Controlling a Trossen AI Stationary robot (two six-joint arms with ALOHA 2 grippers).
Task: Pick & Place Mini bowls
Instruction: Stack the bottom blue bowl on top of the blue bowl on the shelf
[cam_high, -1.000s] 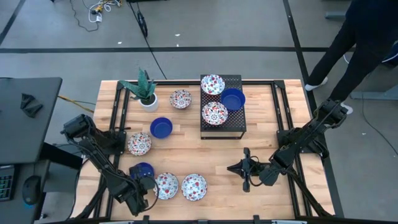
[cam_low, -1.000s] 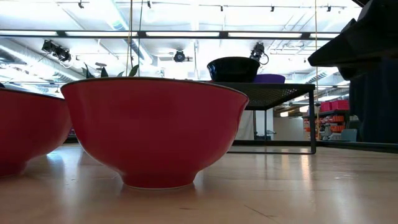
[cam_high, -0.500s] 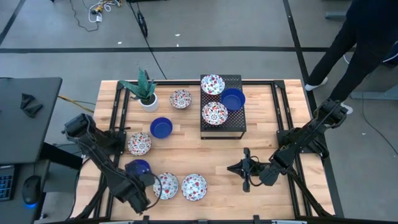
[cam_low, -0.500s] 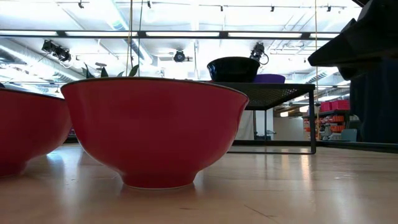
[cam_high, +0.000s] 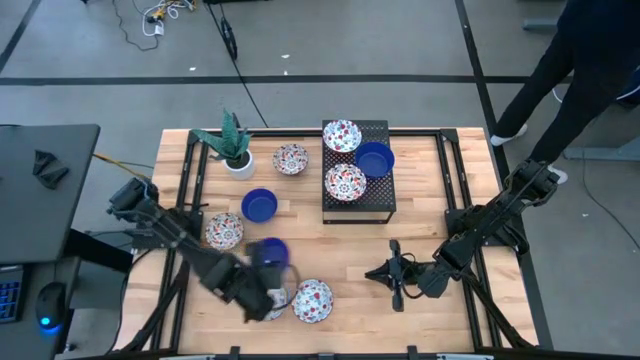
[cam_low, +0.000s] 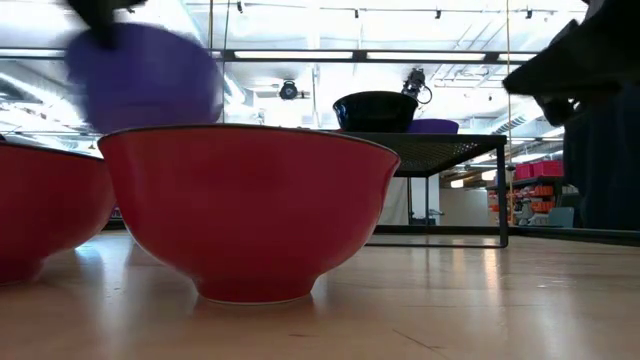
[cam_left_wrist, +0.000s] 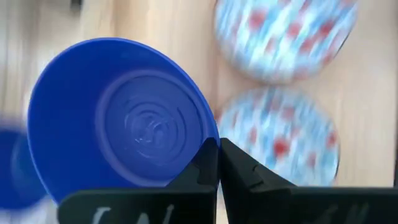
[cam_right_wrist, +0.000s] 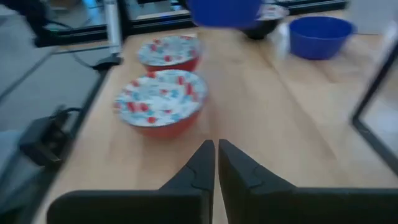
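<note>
My left gripper (cam_high: 270, 272) is shut on a solid blue mini bowl (cam_high: 272, 250), which shows blurred and in the air in the low view (cam_low: 145, 75). Under it stand two floral mini bowls (cam_left_wrist: 280, 140) (cam_left_wrist: 286, 37), red outside (cam_low: 250, 210), near the table's near edge. More bowls rest on the wood: a floral one (cam_high: 224, 231), a blue one (cam_high: 260, 205) and a floral one (cam_high: 291, 158). Two floral bowls and a blue bowl (cam_high: 375, 158) sit on the black mesh rack (cam_high: 388, 205). My right gripper (cam_high: 392, 272) is shut and is held above the table at the near right, touching nothing. My left gripper holds the blue bowl by its rim (cam_left_wrist: 208, 135), pinched between the two fingers (cam_left_wrist: 239, 168). The bowl is lifted clear of the table, opening toward the wrist camera, above the floral bowls.
A white plant pot (cam_high: 238, 162) with a green plant stands at the far left. Bare wood lies between the rack and my right gripper. A person's legs (cam_high: 570, 60) are beyond the far right corner. A dark desk (cam_high: 45, 190) is left of the table.
My left gripper has swung from the near left corner toward the table's right and a little toward the far edge, rising. The blue bowl went with it, lifted clear, and now hangs over the floral bowls.
</note>
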